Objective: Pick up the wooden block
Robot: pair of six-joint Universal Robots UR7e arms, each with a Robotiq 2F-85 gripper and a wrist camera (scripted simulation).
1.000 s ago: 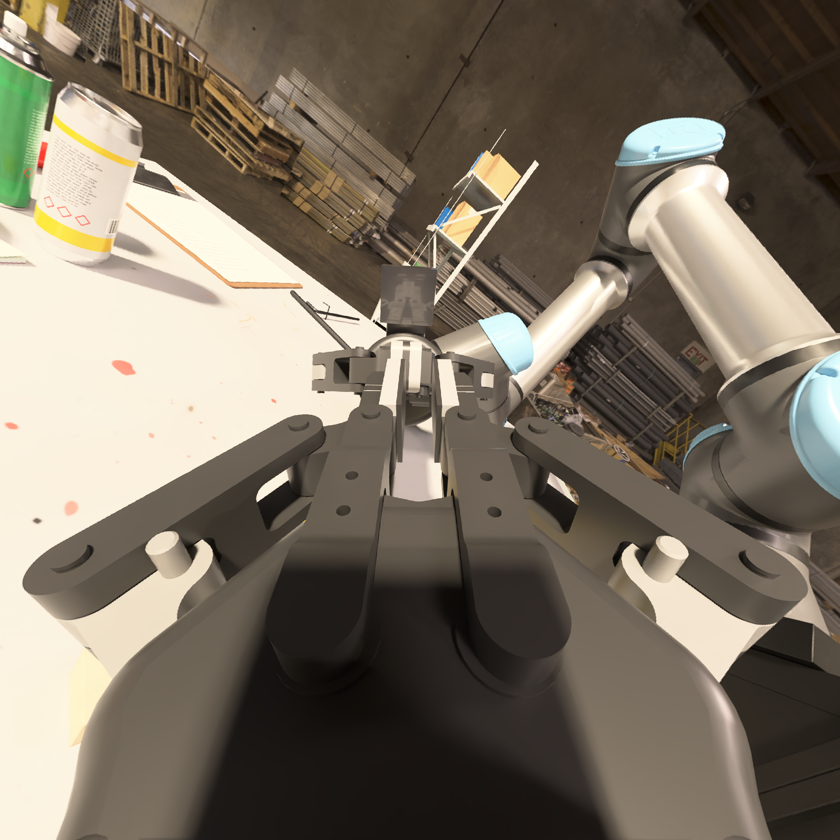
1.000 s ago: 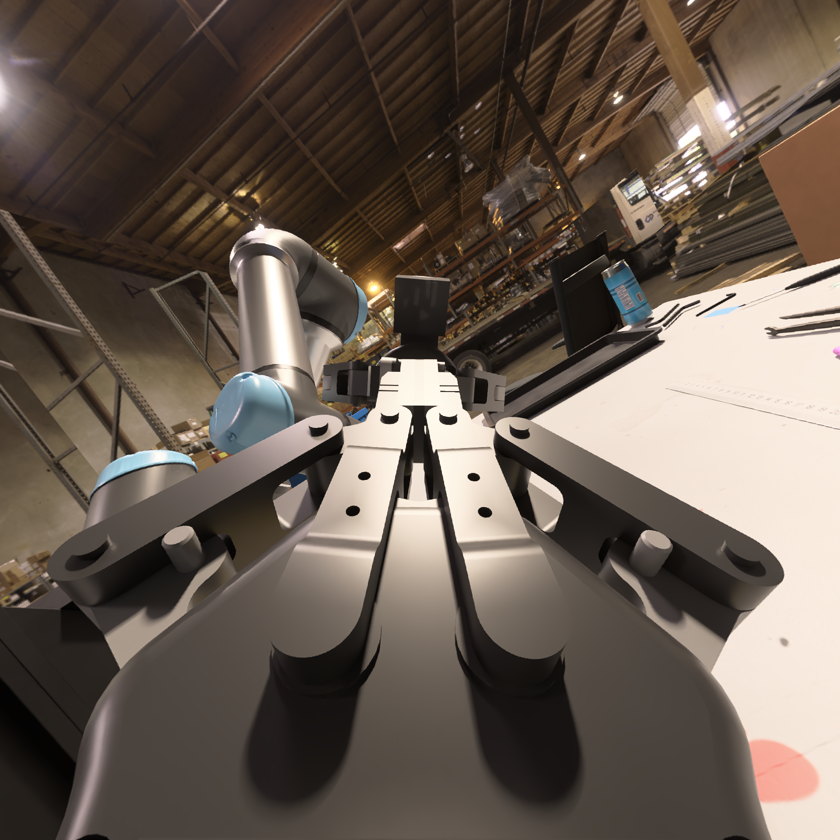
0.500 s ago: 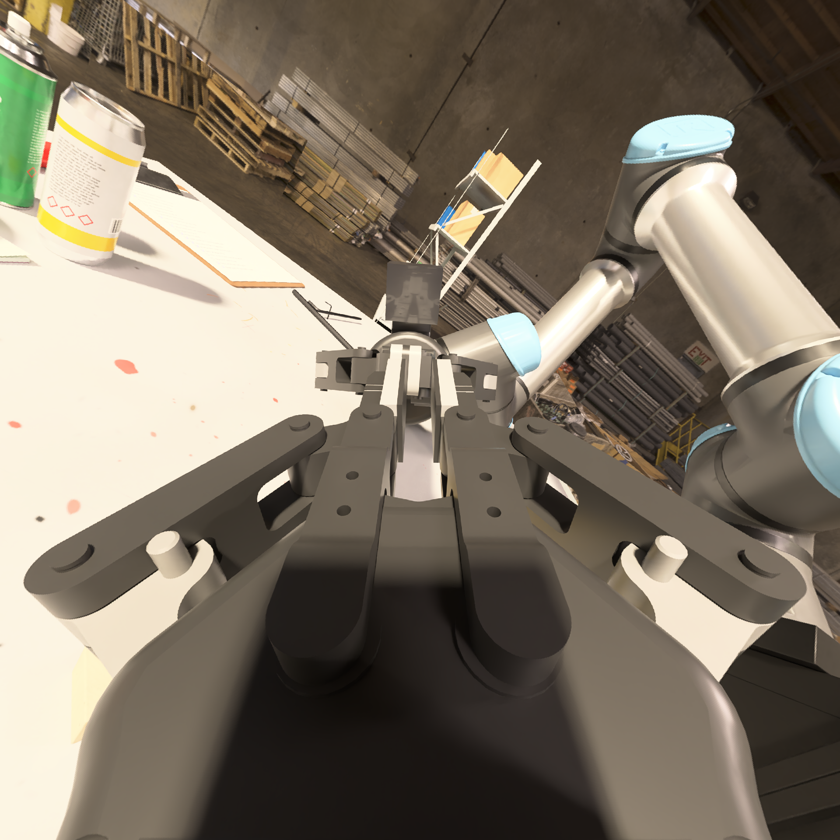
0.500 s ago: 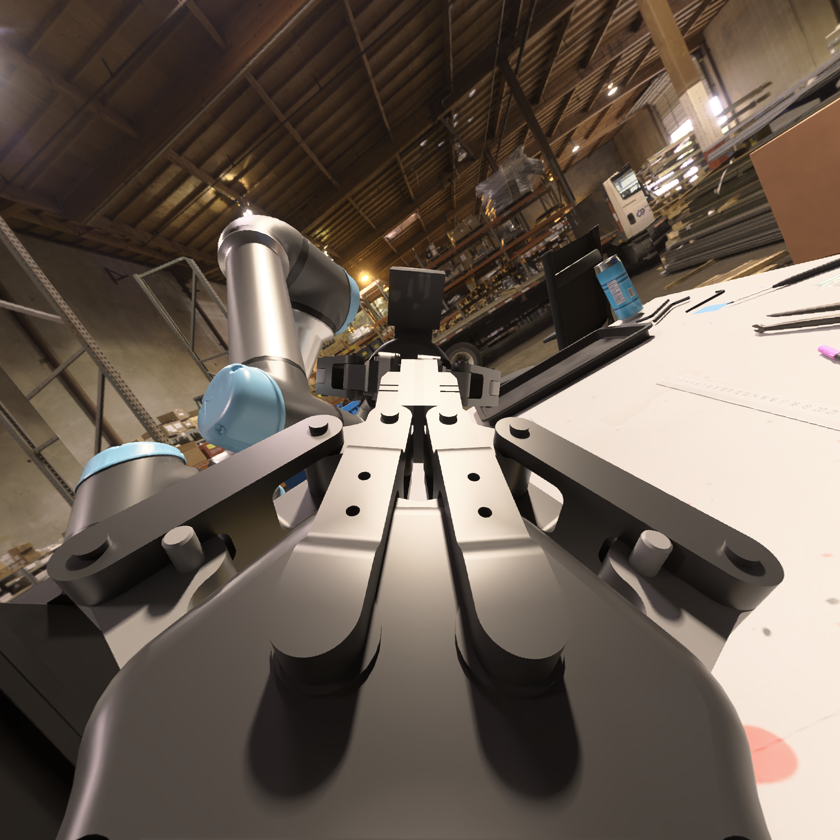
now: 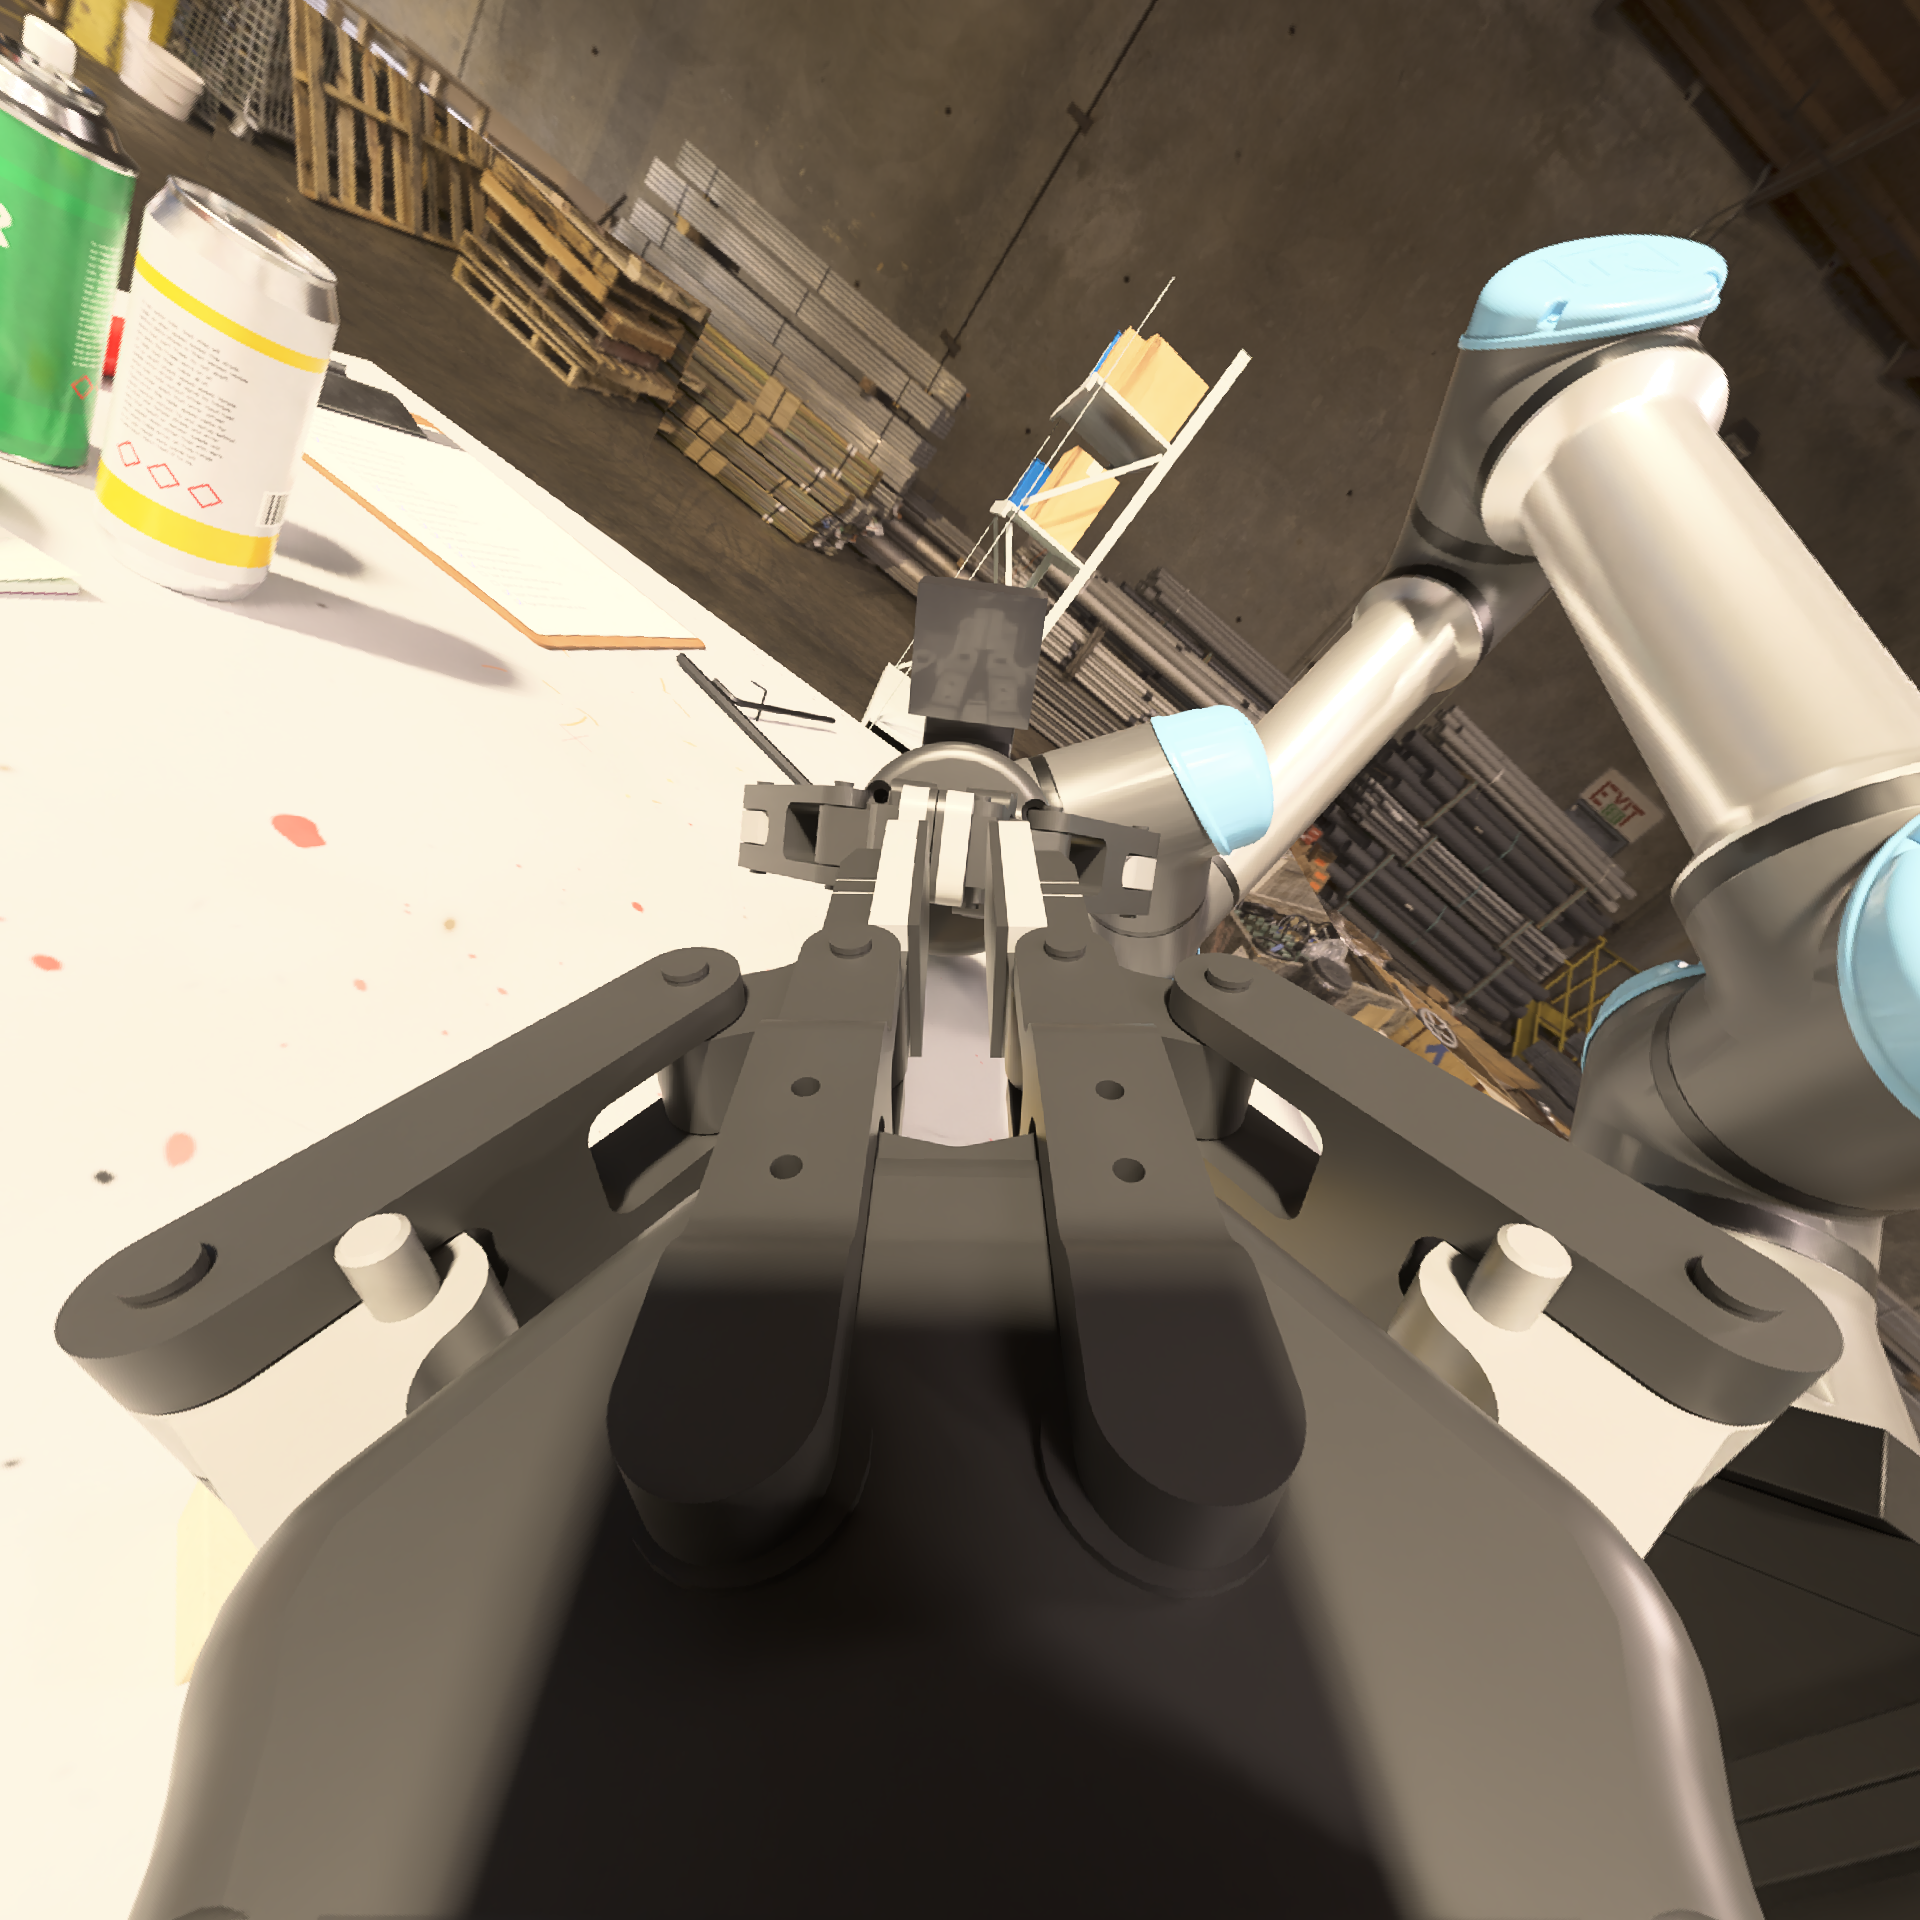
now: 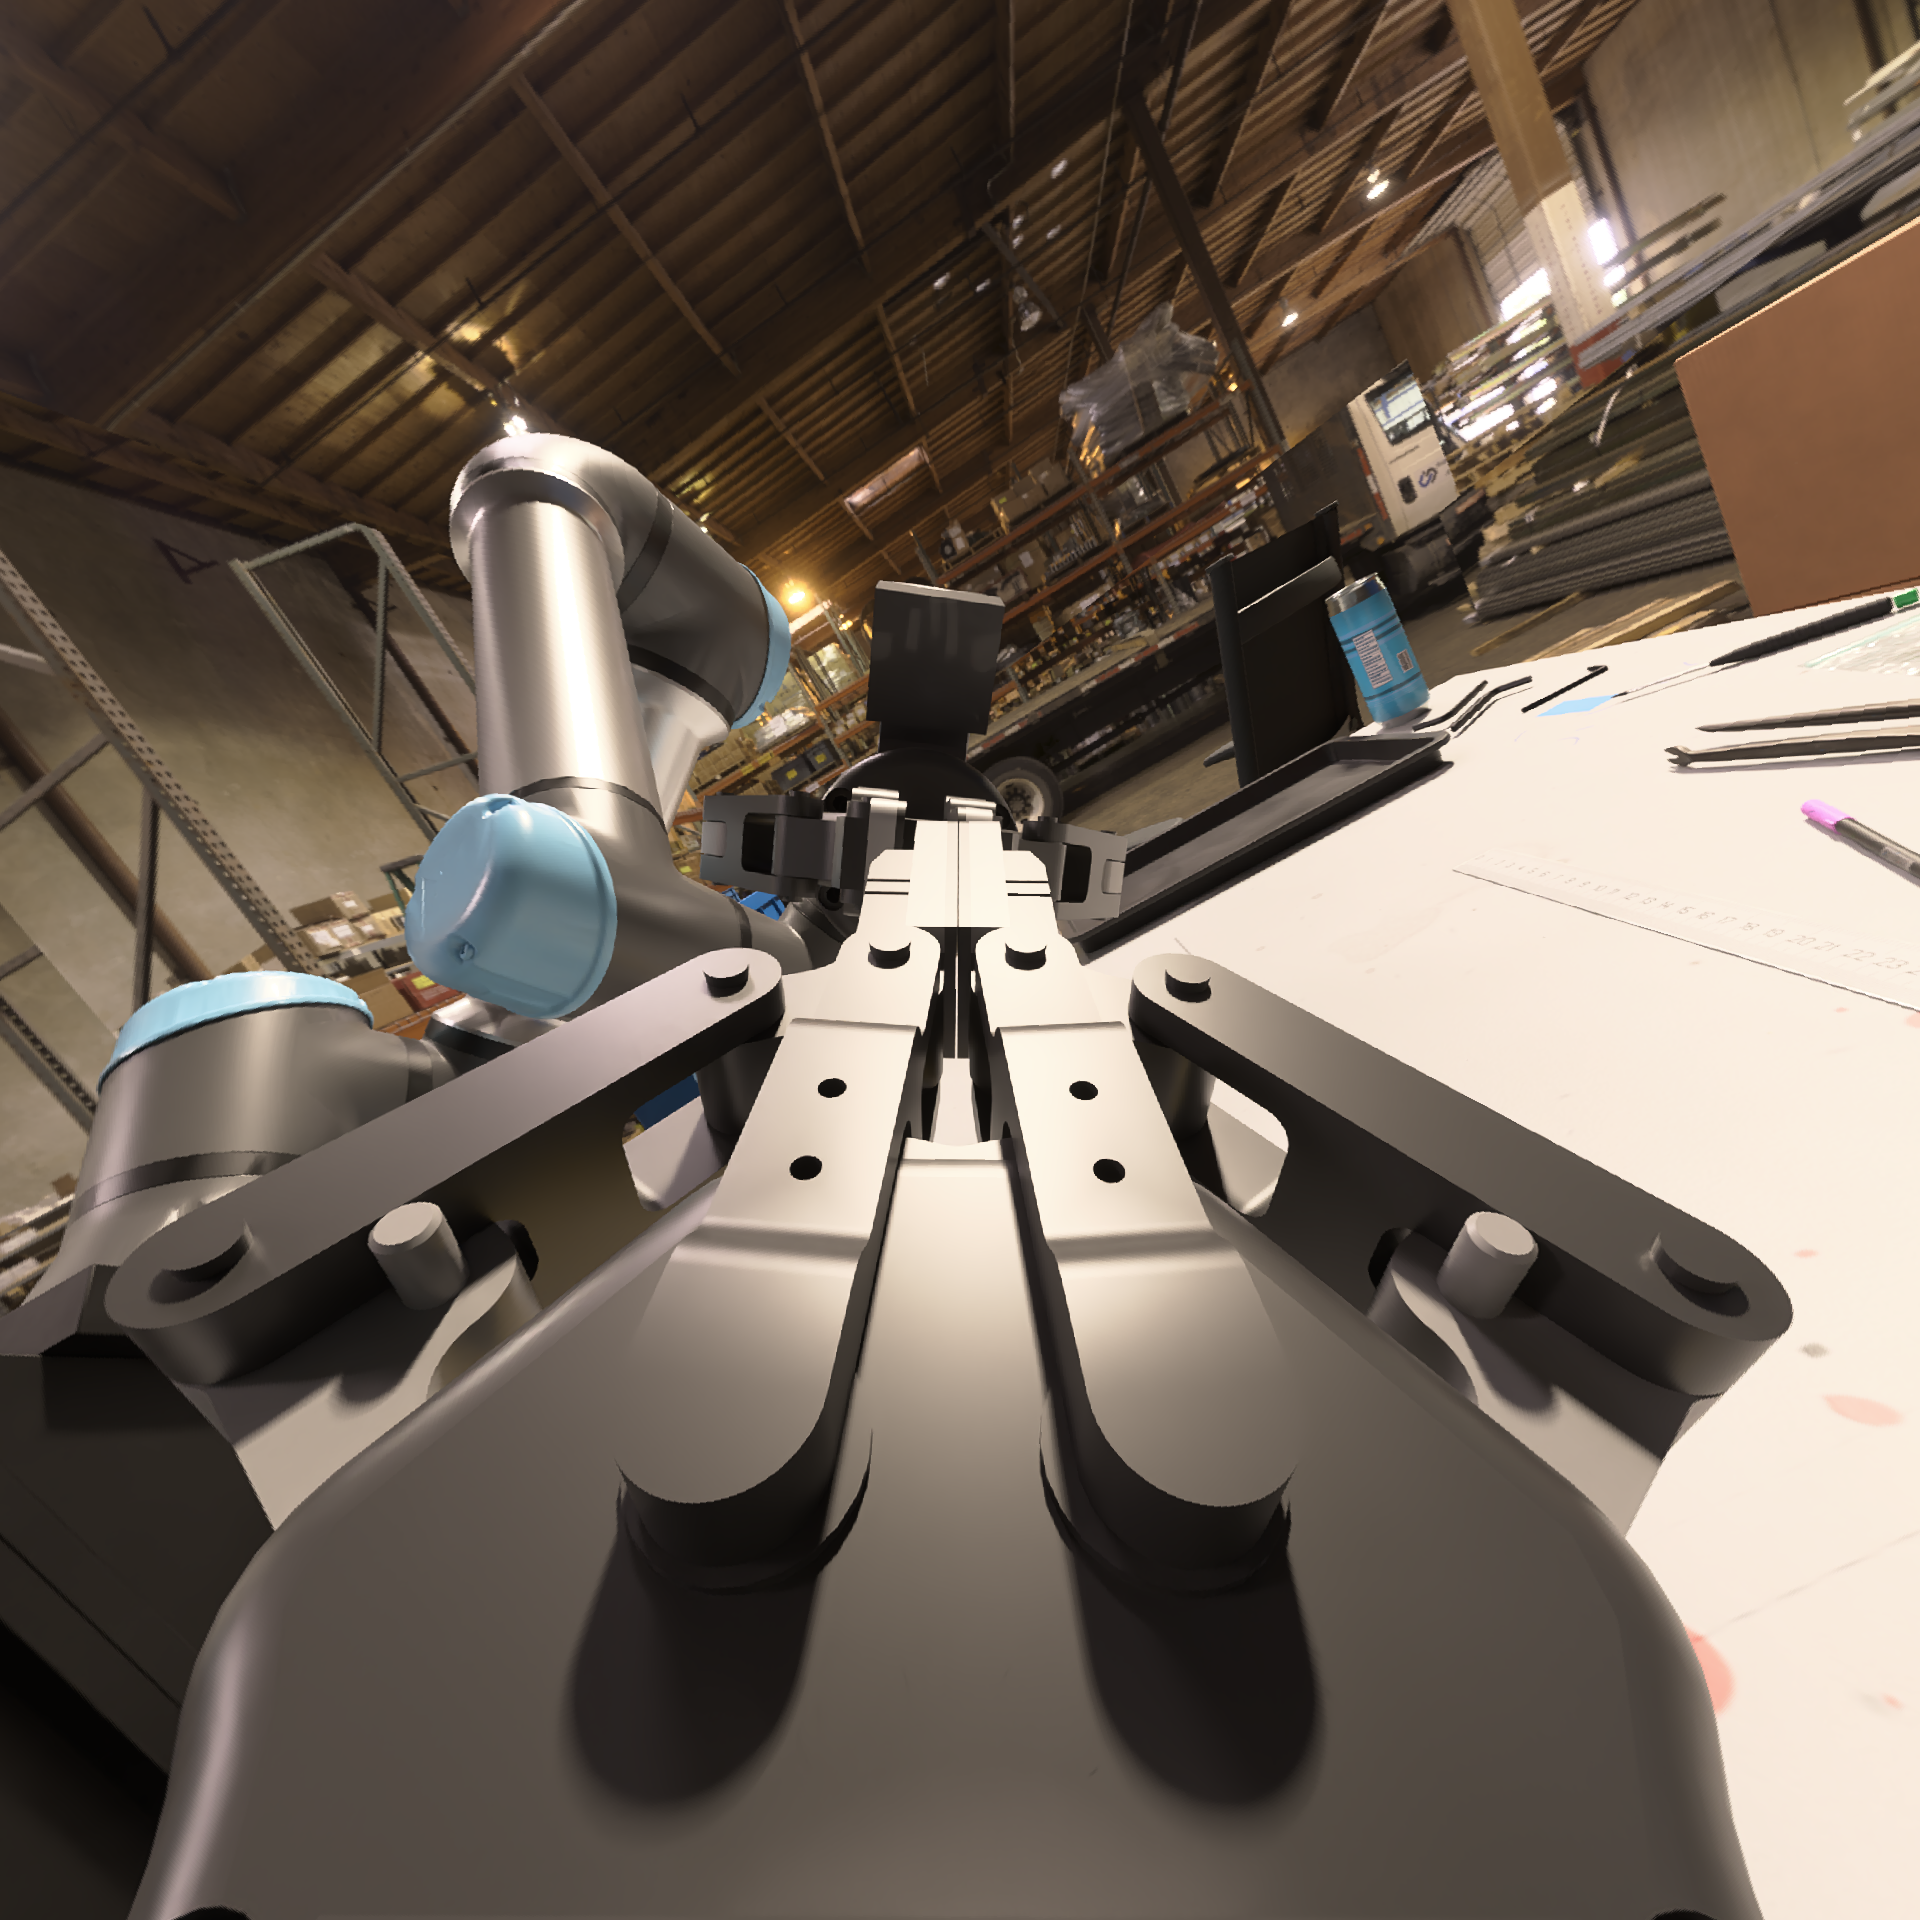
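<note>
No wooden block shows in either view. In the left wrist view my left gripper (image 5: 956, 868) hangs above the white table (image 5: 312, 935). Its jaws stand a narrow gap apart with nothing between them. In the right wrist view my right gripper (image 6: 956, 873) is shut and empty, its pads touching. The two grippers point at each other over the table edge. The right gripper (image 5: 951, 831) shows small beyond the left fingers. The left gripper (image 6: 916, 805) shows small beyond the right fingers.
A yellow-and-white can (image 5: 208, 405), a green can (image 5: 52, 291), a clipboard (image 5: 488, 540) and thin black tools (image 5: 748, 717) lie far left. The right wrist view shows a black tray (image 6: 1299, 790), a blue can (image 6: 1371, 649), a purple-capped pen (image 6: 1860, 831) and a brown box (image 6: 1818, 447).
Both views have shifted slightly as the wrists drift. The right wrist view now shows more of the table and the pen. Neither gripper's jaws have moved.
</note>
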